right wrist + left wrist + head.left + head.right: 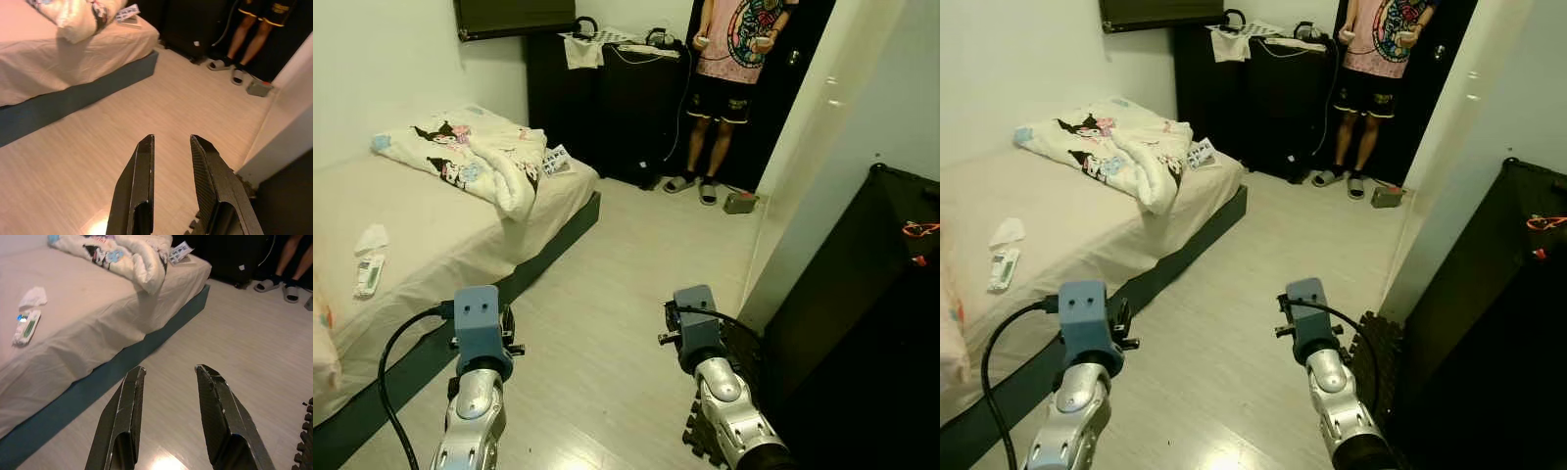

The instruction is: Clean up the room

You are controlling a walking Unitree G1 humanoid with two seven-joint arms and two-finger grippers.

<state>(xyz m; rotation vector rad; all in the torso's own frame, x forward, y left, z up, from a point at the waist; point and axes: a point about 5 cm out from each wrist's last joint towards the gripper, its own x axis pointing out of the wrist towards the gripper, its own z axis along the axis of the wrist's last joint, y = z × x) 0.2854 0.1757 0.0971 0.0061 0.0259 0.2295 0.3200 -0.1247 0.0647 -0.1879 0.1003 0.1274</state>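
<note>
A bed [440, 230] with a beige sheet lies to my left. On it are a crumpled cartoon-print blanket [480, 157], a white tissue [372, 238], a white and green remote-like item [368, 274], and a small printed packet [556, 162] at the far corner. A small greenish box [741, 203] lies on the floor near the doorway. My left gripper [169, 368] hangs open over the floor beside the bed's edge, holding nothing. My right gripper [171, 137] is open and empty too, above the bare floorboards.
A person [734, 59] in a pink shirt and slippers stands at the dark doorway ahead. A black dresser [607, 98] with clutter on top stands against the back wall. A black cabinet [862, 294] and a foam mat [695, 436] lie to my right.
</note>
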